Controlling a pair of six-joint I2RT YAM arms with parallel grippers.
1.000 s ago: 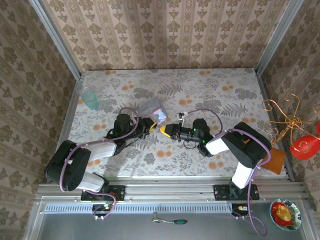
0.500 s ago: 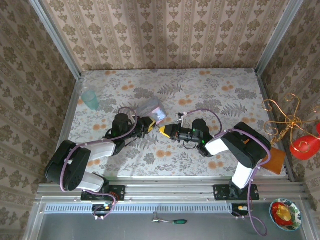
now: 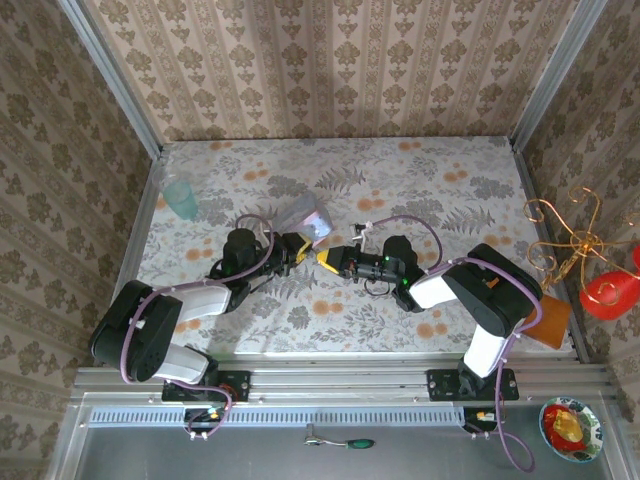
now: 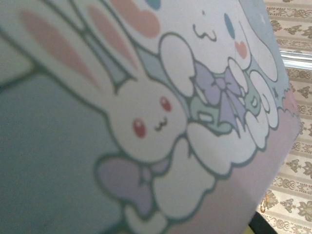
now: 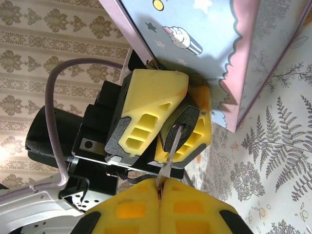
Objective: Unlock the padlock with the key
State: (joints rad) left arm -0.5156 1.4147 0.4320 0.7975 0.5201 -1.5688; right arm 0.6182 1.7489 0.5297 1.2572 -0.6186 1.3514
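Two pairs of yellow foam-like pads meet at the middle of the floral-printed table (image 3: 420, 190). The left gripper (image 3: 298, 247) is clamped on the padlock (image 5: 179, 123), a small dark body with a rounded outline wedged between its ribbed, slotted fingers (image 5: 146, 112). In the right wrist view the right gripper (image 5: 161, 183) has its two blocky pads pressed flat together, pinching the key (image 5: 169, 156), a thin, flat, silvery metal blade. The blade rises at a slight slant from the seam between those pads, and its tip sits at the face of the padlock's dark body; how far it has entered I cannot tell.

Just behind the left gripper stands the pale blue box (image 5: 204, 34), tilted, smooth-sided, with a pink scalloped border, small stars and a printed cupcake. Its corner touches or nearly touches the left fingers' tips. From the left wrist, the same box shows a soft-focus cartoon rabbit with lilac bows.

One glossy lilac cable (image 5: 53, 112) loops from the left gripper's matte black housing. Near the table's far left edge stands a translucent teal cup (image 3: 182, 198), well apart from both arms.
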